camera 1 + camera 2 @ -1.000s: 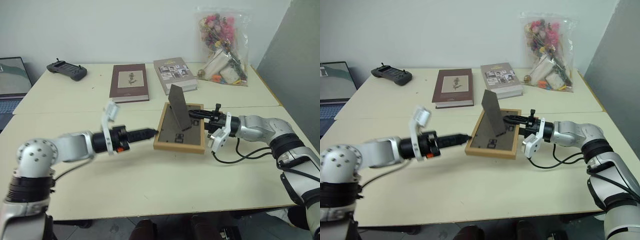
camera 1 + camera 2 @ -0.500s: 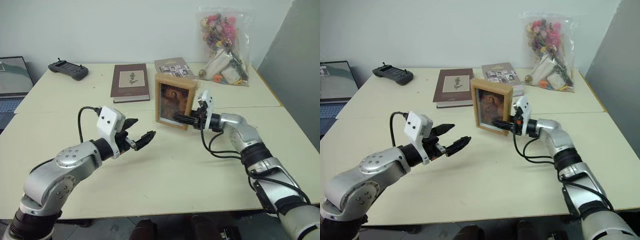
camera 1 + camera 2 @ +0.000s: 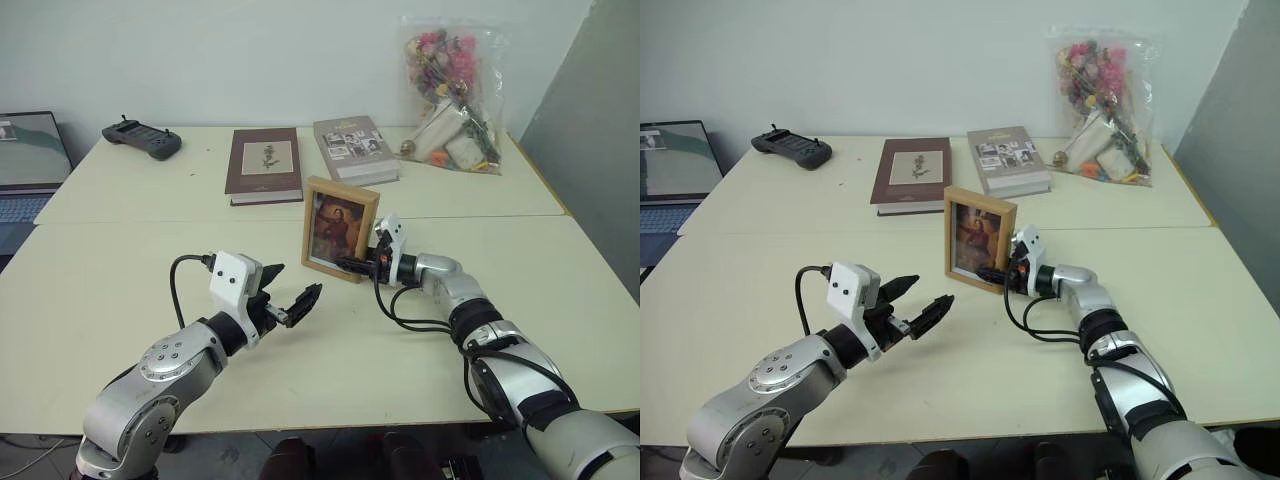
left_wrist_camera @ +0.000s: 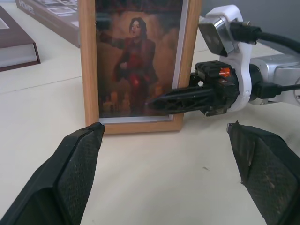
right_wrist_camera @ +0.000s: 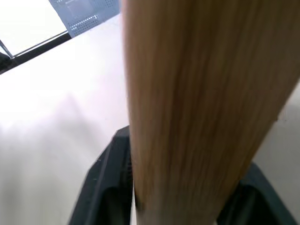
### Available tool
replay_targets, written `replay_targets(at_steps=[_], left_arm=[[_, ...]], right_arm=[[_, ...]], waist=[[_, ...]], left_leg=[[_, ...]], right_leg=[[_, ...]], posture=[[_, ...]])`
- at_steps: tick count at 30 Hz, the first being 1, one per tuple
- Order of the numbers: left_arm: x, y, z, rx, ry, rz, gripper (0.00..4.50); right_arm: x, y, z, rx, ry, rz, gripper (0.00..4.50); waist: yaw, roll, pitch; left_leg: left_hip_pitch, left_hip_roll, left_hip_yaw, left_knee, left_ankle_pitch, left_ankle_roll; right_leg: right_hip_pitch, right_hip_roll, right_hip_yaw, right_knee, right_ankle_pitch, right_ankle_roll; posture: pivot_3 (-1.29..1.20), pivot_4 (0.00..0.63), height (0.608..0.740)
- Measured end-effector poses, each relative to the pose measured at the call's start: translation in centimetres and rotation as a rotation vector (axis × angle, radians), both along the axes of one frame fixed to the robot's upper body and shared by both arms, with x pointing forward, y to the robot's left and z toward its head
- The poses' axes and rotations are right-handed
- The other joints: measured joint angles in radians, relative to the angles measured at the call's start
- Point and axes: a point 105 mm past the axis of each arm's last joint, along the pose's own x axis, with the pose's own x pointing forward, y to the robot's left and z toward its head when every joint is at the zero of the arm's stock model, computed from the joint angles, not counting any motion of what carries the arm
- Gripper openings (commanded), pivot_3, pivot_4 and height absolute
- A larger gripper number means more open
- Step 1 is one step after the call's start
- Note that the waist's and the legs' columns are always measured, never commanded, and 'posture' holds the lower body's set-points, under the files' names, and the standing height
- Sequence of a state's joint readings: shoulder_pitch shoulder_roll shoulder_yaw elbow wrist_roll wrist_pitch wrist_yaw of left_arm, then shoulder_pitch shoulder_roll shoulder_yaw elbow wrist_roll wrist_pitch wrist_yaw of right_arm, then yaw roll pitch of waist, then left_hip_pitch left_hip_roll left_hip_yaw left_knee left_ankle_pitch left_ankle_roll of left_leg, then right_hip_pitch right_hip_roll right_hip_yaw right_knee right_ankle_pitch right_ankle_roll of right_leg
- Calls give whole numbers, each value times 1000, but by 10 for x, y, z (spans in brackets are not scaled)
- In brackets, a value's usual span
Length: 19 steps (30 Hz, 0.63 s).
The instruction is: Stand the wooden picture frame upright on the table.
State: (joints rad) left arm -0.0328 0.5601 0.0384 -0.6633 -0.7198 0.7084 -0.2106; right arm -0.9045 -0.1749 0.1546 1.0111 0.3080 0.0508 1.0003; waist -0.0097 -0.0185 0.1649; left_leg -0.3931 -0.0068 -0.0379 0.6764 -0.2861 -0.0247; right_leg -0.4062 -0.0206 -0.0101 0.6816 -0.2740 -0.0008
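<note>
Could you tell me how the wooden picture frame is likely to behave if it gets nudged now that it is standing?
The wooden picture frame looks stiff and probably light. Standing tall on a narrow bottom edge, it may tip easily. The right end effector straddles its side edge, so withdrawing carelessly could topple it.

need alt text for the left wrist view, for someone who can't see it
A wooden picture frame stands upright on the table, portrait facing the camera. The right gripper straddles its lower side edge. The left gripper hangs open in front.
</note>
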Motion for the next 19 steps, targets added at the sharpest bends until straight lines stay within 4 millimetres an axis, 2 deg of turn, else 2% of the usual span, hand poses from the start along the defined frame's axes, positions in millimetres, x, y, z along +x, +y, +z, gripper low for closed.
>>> replay_targets(at_steps=[4,7,11,13,15,17,19], left_arm=[[0,-1,0,9,-5,-14,4500],[1,-1,1,41,-9,-55,4500],[7,15,-9,114,45,-90,4500],[13,31,-8,143,68,-92,4500],[22,48,-2,170,93,-102,4500],[30,66,9,196,96,-98,4500],[37,74,22,202,89,-126,4500]], right_arm=[[0,-7,-4,-9,5,-18,3812],[0,-25,-9,-53,-21,-47,4423],[-6,-64,-12,-113,-65,-111,4469],[-14,-92,-9,-177,-87,-137,4469],[-26,-110,6,-197,-88,-129,4469],[-38,-118,39,-190,-129,-100,4469],[-48,-117,74,-169,-191,-77,4469]], waist=[[1,0,0],[5,0,0],[10,0,0],[10,1,0],[9,3,2],[5,4,3],[-2,4,3]], left_leg=[[0,0,0,0,0,0],[0,0,0,0,0,0],[-1,0,0,0,0,0],[-1,-1,0,0,0,0],[-2,0,-1,0,0,0],[-1,0,-1,0,0,1],[0,0,-3,-1,0,1]], right_leg=[[0,0,0,0,0,0],[0,0,0,0,0,0],[0,0,-1,-1,0,0],[0,0,-1,-1,0,0],[-1,0,-2,-1,0,0],[-1,1,-1,0,0,0],[0,2,-1,0,0,0]], posture=[[0,150,740],[0,150,740],[0,150,740],[0,150,740],[0,150,740],[0,150,740],[0,150,740]])
